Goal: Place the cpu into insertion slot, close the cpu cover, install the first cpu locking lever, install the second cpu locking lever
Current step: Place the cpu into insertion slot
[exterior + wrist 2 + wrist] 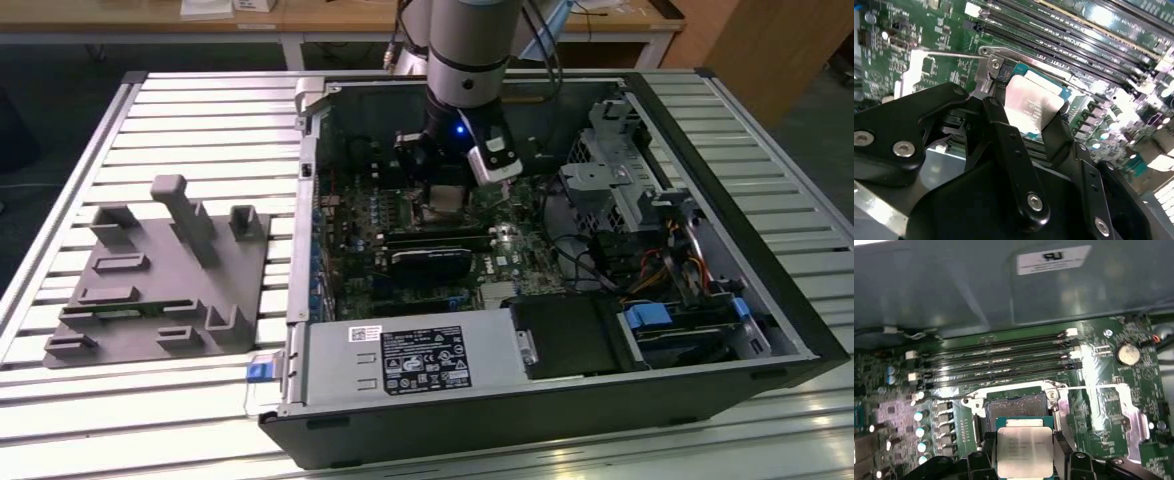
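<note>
In both wrist views my gripper (pixel 1024 456) (pixel 1029 119) is shut on the cpu (pixel 1023 450) (pixel 1030 106), a pale silvery square chip pinched at two opposite edges by the black fingers (pixel 1063 452). The chip hangs just above and slightly to one side of the insertion slot (pixel 1015 407), whose dark centre lies uncovered. A silver frame, the cpu cover (pixel 1010 388), runs along the slot's far edge by the memory slots. Thin wire levers (pixel 945 399) (pixel 1095 387) stick out to either side. In the exterior view the gripper (pixel 447 192) is low over the motherboard inside the open computer case.
Long black memory slots (pixel 999 358) run just beyond the socket, with a coin battery (pixel 1127 354) off to one side. The case wall (pixel 954 285) rises behind them. A power supply (pixel 400 360), drive bays (pixel 667 330) and cables crowd the case. A grey fixture (pixel 160 275) sits on the exterior view's left.
</note>
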Motion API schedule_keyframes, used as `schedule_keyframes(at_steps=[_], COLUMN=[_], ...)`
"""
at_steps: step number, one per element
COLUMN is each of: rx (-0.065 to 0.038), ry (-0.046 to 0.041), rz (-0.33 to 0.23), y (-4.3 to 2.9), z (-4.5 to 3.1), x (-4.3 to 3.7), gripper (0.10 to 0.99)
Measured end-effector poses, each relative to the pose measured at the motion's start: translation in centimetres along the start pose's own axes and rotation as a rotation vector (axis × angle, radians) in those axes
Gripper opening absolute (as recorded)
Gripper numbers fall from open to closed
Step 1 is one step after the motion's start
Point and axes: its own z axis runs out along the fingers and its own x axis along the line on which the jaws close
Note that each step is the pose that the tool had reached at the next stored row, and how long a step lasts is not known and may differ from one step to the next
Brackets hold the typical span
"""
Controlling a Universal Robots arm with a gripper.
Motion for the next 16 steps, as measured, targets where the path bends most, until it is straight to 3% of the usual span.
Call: schedule_keyframes(at_steps=[8, 16], rx=[-0.001, -0.003], ry=[-0.0044, -0.0153], rz=[0.055, 0.194], y=[0.55, 0.53], z=[0.33, 0.57], x=[0.09, 0.09], gripper=[0.541, 0.541])
